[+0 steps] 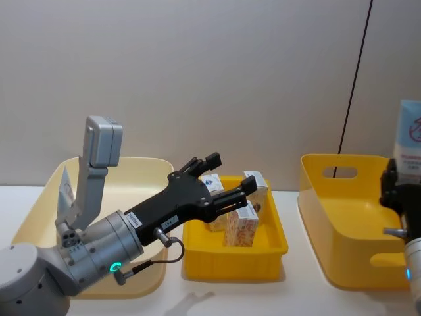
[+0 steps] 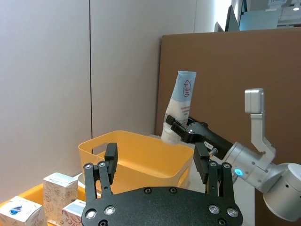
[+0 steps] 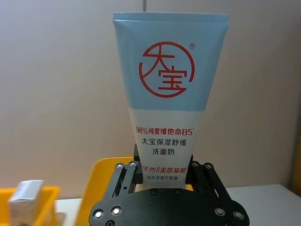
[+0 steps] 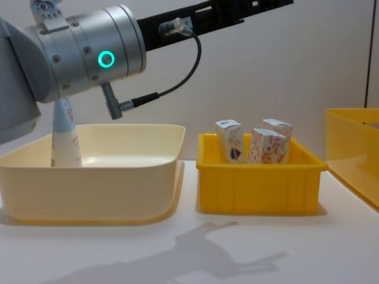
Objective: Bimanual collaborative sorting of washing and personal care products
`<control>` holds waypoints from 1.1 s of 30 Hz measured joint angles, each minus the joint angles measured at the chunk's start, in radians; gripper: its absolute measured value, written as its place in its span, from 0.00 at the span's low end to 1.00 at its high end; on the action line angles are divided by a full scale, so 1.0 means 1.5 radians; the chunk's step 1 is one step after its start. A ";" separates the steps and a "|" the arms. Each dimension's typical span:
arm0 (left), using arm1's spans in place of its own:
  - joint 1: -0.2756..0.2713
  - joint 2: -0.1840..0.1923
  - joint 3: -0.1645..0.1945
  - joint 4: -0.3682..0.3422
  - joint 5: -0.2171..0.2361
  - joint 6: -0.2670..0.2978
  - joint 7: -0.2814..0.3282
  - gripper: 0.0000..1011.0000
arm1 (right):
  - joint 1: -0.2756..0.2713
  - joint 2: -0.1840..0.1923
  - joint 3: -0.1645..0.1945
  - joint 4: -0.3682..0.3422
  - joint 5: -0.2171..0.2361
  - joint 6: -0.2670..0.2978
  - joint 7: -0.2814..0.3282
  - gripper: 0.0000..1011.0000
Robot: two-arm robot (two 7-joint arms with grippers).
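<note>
A: Where is the tube now?

B: At the right edge of the head view. The pale-blue tube [image 1: 410,135] stands upright, crimped end up, in the right gripper [image 1: 398,182], whose fingers are closed on its lower part. It is up by the large yellow bin [image 1: 329,197]; whether over it or just beside it, I cannot tell.

A: Good place to hold it?

B: I'd judge so. A tube like that is light and soft, so it dents under a squeeze, and its glossy skin could slip. Down near the cap end it should be firmer (the right wrist view shows the pads either side of the small red print).

A: And the left gripper [image 1: 231,172]?

B: Spread wide, holding nothing, in the middle of the head view above the small yellow bin [image 1: 230,263]. The chest view has that arm along the top of the frame, well clear of the cartons [image 4: 267,145] standing in the bin.

A: How would those handle?

B: Light, thin card, probably easy to crush. Take one across two flat faces, about mid-height, gently. A second tube [image 4: 64,139] stands in the cream bin [image 4: 118,177] at the left
</note>
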 joint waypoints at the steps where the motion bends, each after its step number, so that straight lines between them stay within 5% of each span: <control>1: 0.000 0.000 0.000 0.000 0.000 0.000 0.000 0.99 | 0.002 0.000 0.003 0.002 -0.002 0.002 -0.003 0.44; 13: 0.000 0.000 0.000 0.000 0.000 0.000 0.000 0.99 | 0.023 0.006 0.026 0.022 -0.020 0.069 -0.017 0.44; 33: 0.000 0.000 0.000 0.000 0.000 0.000 0.000 0.99 | 0.029 0.008 0.022 0.024 -0.044 0.162 0.000 0.44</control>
